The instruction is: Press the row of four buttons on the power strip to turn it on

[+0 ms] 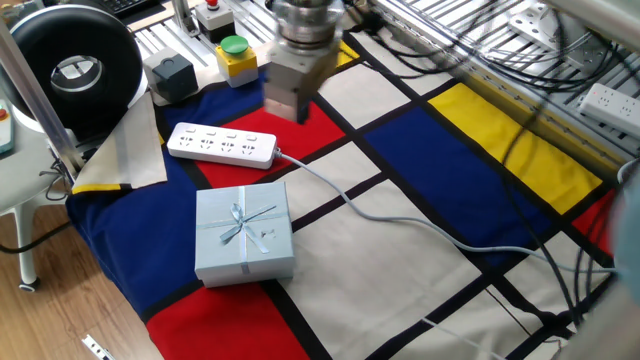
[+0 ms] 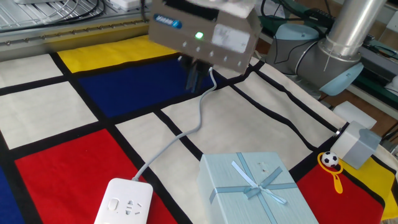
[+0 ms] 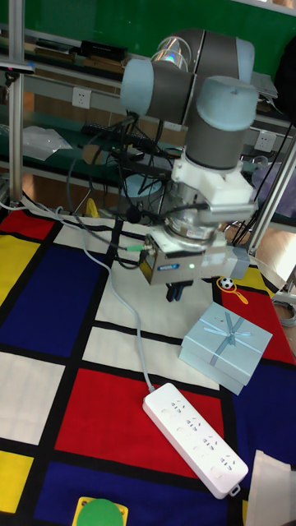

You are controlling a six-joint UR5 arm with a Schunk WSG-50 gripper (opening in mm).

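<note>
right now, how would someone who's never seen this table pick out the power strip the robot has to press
Start at the pale blue ribbon-tied gift box on the colour-block tablecloth. Just beyond it, towards the green round button on a yellow box, lies the long slim white plastic power strip, partly on a red patch. Unlike its neighbours, it has rounded ends, dark socket holes and a pale grey cable trailing across the cloth.

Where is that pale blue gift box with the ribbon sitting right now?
In one fixed view the gift box sits toward the left on the checkered cloth, just in front of the power strip, whose grey cable trails off past its right side.
</note>
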